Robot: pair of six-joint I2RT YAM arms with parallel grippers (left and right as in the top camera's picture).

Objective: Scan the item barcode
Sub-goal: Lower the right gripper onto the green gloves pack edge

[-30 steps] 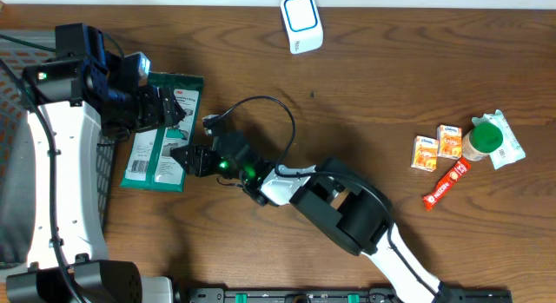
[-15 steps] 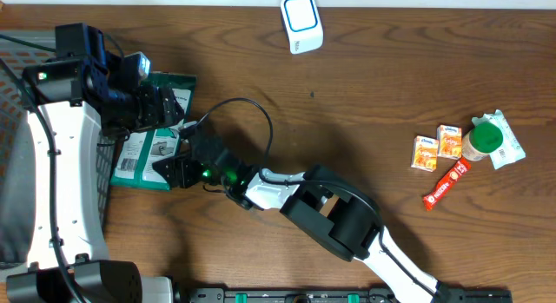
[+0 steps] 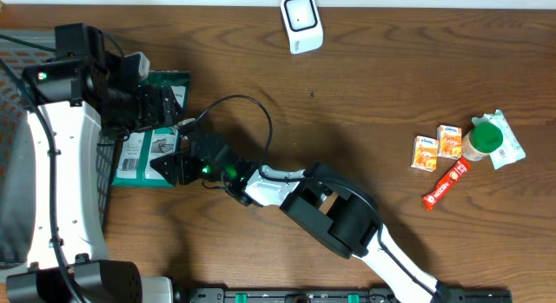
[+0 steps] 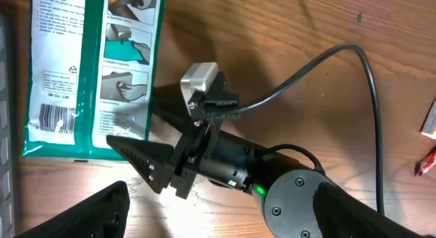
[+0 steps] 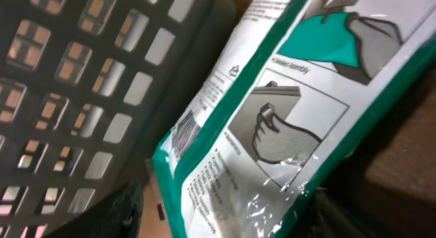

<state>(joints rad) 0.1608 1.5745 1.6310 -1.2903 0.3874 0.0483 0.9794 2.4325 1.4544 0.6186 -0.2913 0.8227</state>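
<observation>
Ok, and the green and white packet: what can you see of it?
The packet is a flat, glossy plastic pouch, white with green borders, printed with small text, pictures of hands and a barcode near one end. It lies printed side up on the wooden table, beside the dark mesh basket. The right gripper is at its corner, jaws open.

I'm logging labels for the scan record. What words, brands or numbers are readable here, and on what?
Green and white plastic packet: instruction print and a barcode, lettering too small to read.
Red stick sachet: white lettering, blurred.
Two small orange boxes: logos blurred.
White scanner: no text visible.
Nothing can be quoted reliably.
</observation>
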